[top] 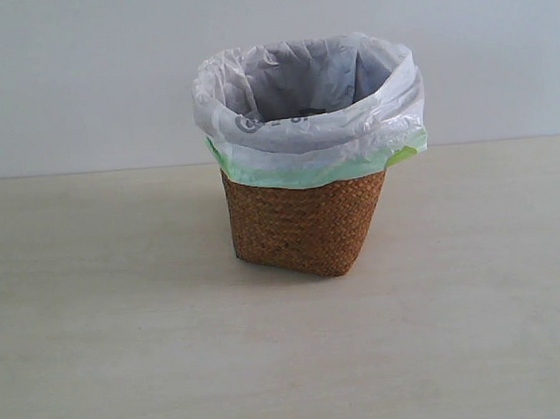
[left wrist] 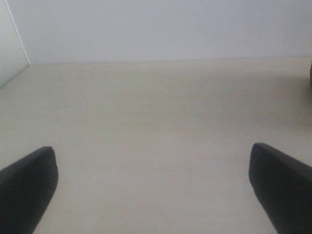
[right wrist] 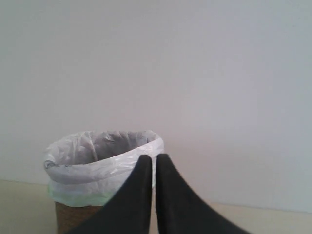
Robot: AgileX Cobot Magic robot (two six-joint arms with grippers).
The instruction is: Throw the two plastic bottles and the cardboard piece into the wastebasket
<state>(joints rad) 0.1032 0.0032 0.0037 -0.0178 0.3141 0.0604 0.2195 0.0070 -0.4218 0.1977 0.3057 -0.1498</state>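
1. Standing upright on the table (top: 100,350), the wastebasket (top: 305,232) lies ahead of the right gripper (right wrist: 154,163) and apart from it. Its mouth faces up, so things can be dropped in from above.
2. Its plastic bag liner (top: 285,134) is folded out over the wicker rim, green edge lowest, which holds the mouth wide. A dark patch shows deep inside, but too little of it is visible to name.
3. The two plastic bottles and the cardboard piece appear in no view: not on the table around the basket, nor in either gripper. My judgement is that they already lie inside and the task is at or near its end, though most of the interior is hidden.
4. The right gripper has its jaws pressed together with nothing between them, and its tips aim toward the basket's near side.
5. The left gripper (left wrist: 152,161) has its fingers spread wide with nothing between them. Only bare table lies beneath and ahead of it, and only a sliver of the basket shows at the right edge of its view.
6. Neither arm shows in the exterior view, so both hang clear of the basket. A plain pale wall (top: 85,79) rises beyond it.
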